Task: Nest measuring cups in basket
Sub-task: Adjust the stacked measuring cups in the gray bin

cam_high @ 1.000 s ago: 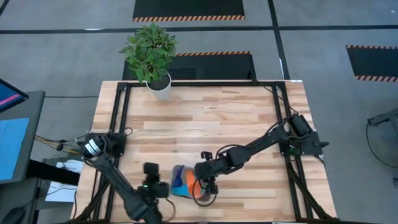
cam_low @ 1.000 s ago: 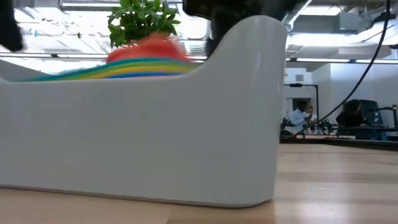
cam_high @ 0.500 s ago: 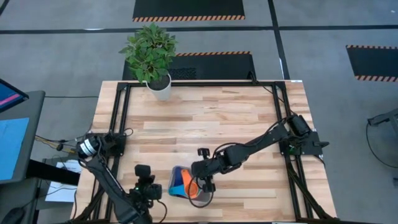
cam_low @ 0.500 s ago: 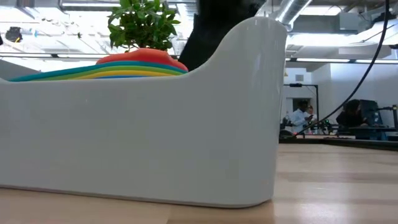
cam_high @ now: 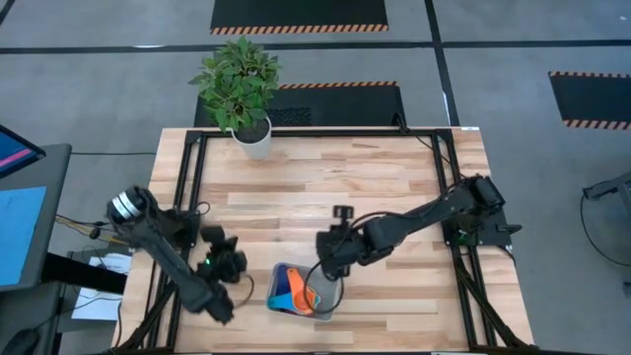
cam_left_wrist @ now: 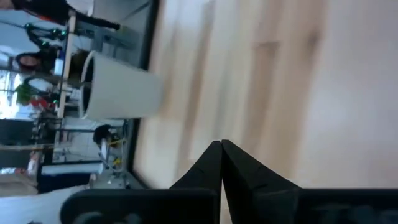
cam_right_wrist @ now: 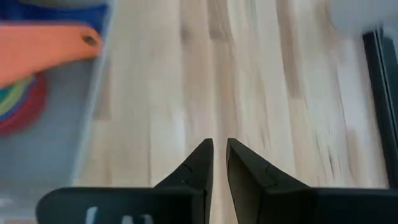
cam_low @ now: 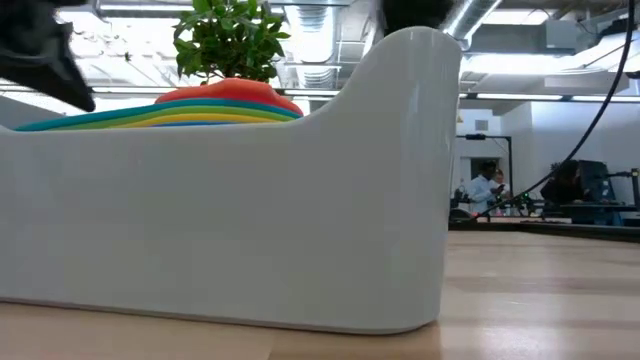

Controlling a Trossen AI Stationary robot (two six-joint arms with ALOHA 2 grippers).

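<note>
Hovering just beyond the basket's point(cam_high: 325, 312) far edge, my right gripper point(cam_right_wrist: 219, 163) carries nothing; its fingers stand a narrow slit apart over bare table point(cam_high: 394, 177). My left gripper point(cam_left_wrist: 222, 163) is pinched fully shut and empty too, in motion left of the basket, apart from it, near the table's left frame. Between the two arms the basket sits close to the table's front edge, and the cups point(cam_high: 299, 292) lie inside it: from above I make out orange and blue, and from table height the stack point(cam_low: 215, 102) shows red on top of yellow, green and blue layers rising a little above the basket's low side. I cannot count all seven from here, so a straggler could be hidden, though I see none loose on the wood. By my judgement the nesting looks done or nearly so. The risk now is mine: the right wrist hangs close over the basket rim, so a careless swing could catch the wall or the orange handle point(cam_right_wrist: 56, 43) and tip the stack or shove the basket toward the table's front edge. The plant point(cam_high: 240, 84) at the back is well clear.
</note>
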